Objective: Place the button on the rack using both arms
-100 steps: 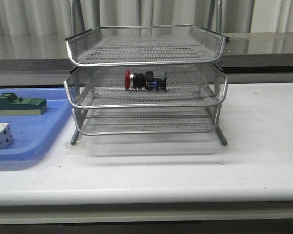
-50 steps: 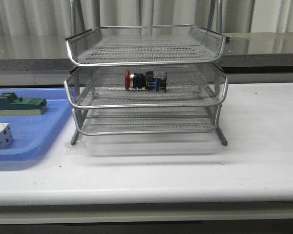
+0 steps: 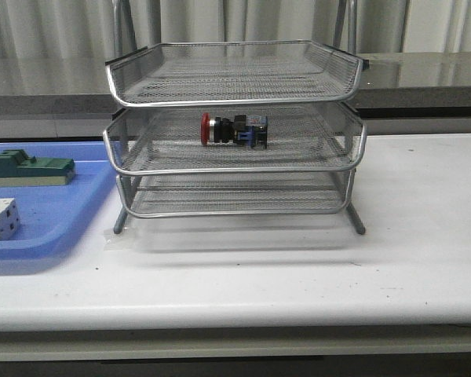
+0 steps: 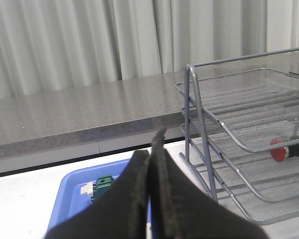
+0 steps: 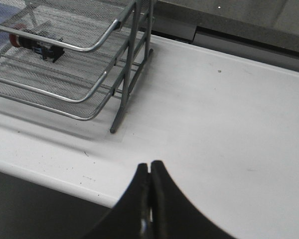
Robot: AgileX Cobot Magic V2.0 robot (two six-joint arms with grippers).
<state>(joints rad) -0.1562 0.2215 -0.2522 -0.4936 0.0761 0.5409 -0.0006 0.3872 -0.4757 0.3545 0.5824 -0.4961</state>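
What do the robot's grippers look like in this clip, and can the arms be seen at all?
Only the fingertips show, in the wrist views. The left gripper has two broad matte black fingers that taper to rounded tips, with a slightly rough, rubbery-looking surface. The right gripper looks the same: two black tapered fingers. No cables, markings or housings are visible, and the front view shows no arm.

You find no readable text, label, brand, number or sign on anything in these three views.

The button (image 3: 234,129) lies in the rack's (image 3: 235,166) middle tier.
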